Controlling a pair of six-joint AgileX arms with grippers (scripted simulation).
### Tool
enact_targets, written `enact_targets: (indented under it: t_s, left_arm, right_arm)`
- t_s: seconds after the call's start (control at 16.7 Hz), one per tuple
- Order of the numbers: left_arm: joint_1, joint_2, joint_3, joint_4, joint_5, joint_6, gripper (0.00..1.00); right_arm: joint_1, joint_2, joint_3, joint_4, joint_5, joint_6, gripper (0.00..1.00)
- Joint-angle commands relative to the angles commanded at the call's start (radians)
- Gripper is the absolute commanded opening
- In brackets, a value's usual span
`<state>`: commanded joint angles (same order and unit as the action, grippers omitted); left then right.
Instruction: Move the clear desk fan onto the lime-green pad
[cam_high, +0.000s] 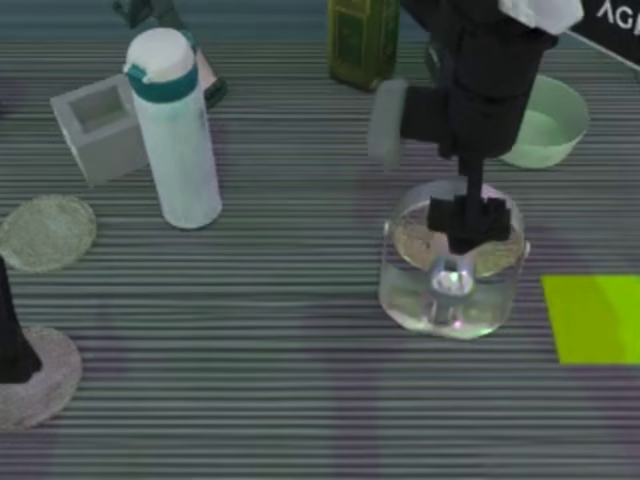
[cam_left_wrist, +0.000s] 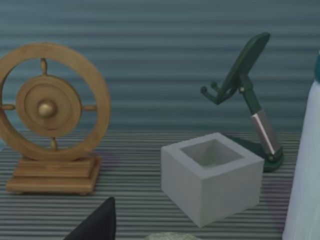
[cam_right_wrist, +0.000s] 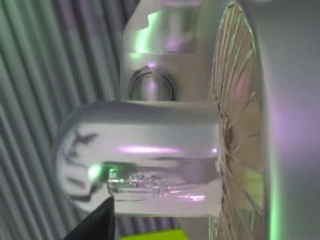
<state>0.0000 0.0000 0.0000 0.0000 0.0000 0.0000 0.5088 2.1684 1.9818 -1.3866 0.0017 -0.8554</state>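
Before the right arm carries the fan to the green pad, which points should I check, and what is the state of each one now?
1. Right gripper over the fan: ok, it is down at the fan's top, near the table's right side.
2. Firm grip on the fan: cannot tell; the fingers are hidden in the top view, and the right wrist view shows only the fan up close.
3. Pad free of objects: ok for the part in view; it runs off the right edge.
4. Path from fan to pad: ok, only bare table between them.
5. Green bowl out of the way: ok, it sits behind the fan, apart from it.
6. Left arm: ok, parked at the far left.
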Motion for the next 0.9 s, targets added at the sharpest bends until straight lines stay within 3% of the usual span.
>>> enact_targets:
  t_s: [0.3,0.9]
  left_arm:
    - [0.000,0.000,0.000,0.000,0.000,0.000,1.00]
    - [0.000,0.000,0.000,0.000,0.000,0.000,1.00]
  right_arm:
    - [0.001,-0.003,-0.027,0.027,0.000,0.000,1.00]
    - [0.001,-0.003,-0.027,0.027,0.000,0.000,0.25]
